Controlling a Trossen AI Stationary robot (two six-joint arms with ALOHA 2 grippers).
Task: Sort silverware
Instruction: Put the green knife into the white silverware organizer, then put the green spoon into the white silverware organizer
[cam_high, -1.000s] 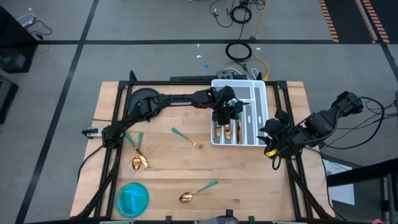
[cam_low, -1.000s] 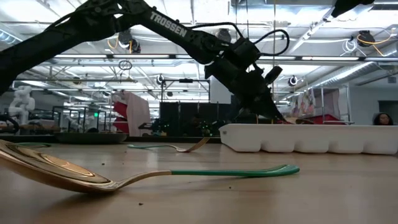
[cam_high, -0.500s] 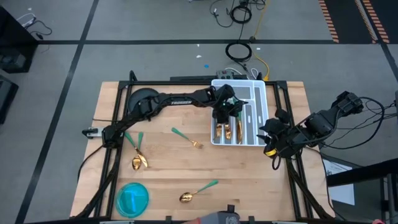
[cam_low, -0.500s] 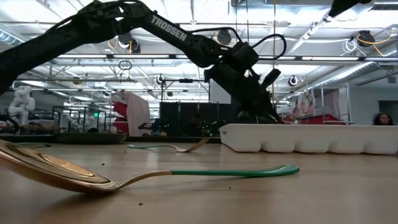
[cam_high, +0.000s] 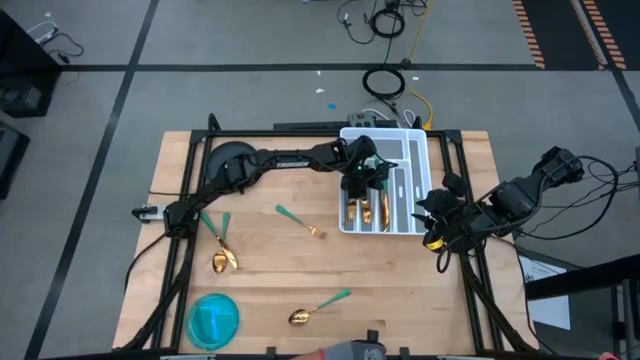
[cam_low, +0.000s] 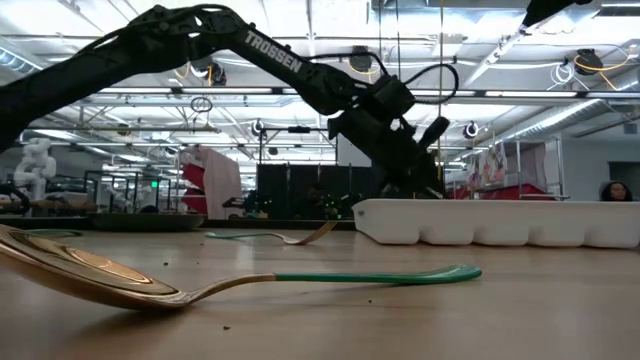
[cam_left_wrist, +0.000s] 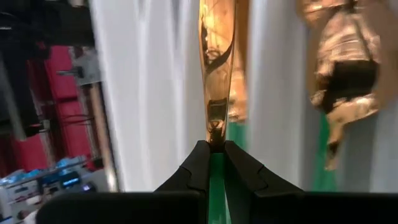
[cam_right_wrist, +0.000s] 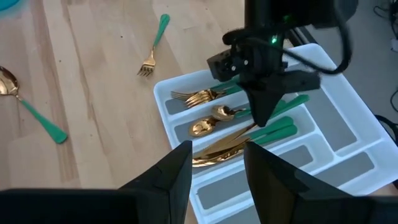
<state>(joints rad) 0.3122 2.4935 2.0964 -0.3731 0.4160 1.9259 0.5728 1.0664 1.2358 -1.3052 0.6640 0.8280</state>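
My left gripper (cam_high: 358, 183) hangs over the white compartmented tray (cam_high: 420, 150), shut on a knife (cam_left_wrist: 216, 62) with a gold blade and a green handle. The right wrist view shows a fork (cam_right_wrist: 199, 96), a spoon (cam_right_wrist: 214, 121) and gold knives (cam_right_wrist: 217, 150) lying in the tray's side-by-side compartments. A fork (cam_high: 300, 220), two spoons (cam_high: 220, 250) and a knife lie flat on the wooden table. My right gripper (cam_right_wrist: 214, 168) stands open above the table's right edge, with nothing between its fingers. My left gripper pinches the knife between its two fingertips, where the green handle (cam_left_wrist: 216, 177) meets the gold blade. The fingers slant down from the table's left and lie along the knife. The blade reaches ahead into a tray compartment; whether it rests there I cannot tell.
A blue round plate (cam_high: 213, 320) sits at the table's near left corner. A dark round plate (cam_high: 232, 158) lies at the far left. Bare wood lies between the loose silverware and the tray.
My left gripper has sunk a little over the tray and rolled slightly about its own line, still shut on the knife.
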